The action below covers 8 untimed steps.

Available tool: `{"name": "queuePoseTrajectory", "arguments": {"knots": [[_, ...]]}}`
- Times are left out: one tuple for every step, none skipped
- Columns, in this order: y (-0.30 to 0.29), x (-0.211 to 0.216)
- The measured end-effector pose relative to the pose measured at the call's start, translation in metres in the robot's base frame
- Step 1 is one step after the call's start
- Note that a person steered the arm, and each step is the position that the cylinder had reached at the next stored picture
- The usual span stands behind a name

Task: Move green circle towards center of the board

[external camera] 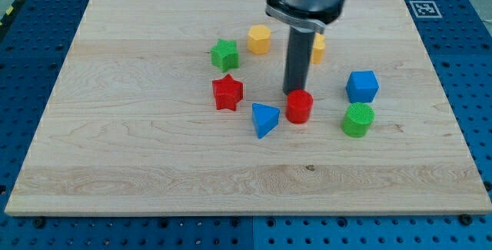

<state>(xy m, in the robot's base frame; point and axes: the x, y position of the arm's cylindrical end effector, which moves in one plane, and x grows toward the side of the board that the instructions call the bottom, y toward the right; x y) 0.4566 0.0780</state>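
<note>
The green circle (pixel 357 119) is a round green block at the view's right of the wooden board (pixel 154 158), just below the blue cube (pixel 362 86). My tip (pixel 295 91) is at the lower end of the dark rod, right behind the top edge of the red cylinder (pixel 299 106), seemingly touching it. The tip stands about 80 pixels to the view's left of the green circle and slightly above it.
A blue triangle (pixel 264 119) lies left of the red cylinder. A red star (pixel 227 92) and a green star (pixel 224 54) are further left. A yellow hexagon (pixel 260 39) sits near the top. Another yellow block (pixel 317 48) is partly hidden behind the rod.
</note>
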Motion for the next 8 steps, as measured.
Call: {"name": "queuePoseTrajectory", "arguments": {"knots": [[0.018,0.025],[0.018,0.044],[0.026,0.063],[0.051,0.079],[0.091,0.092],[0.116,0.091],[0.117,0.081],[0.11,0.075]]}}
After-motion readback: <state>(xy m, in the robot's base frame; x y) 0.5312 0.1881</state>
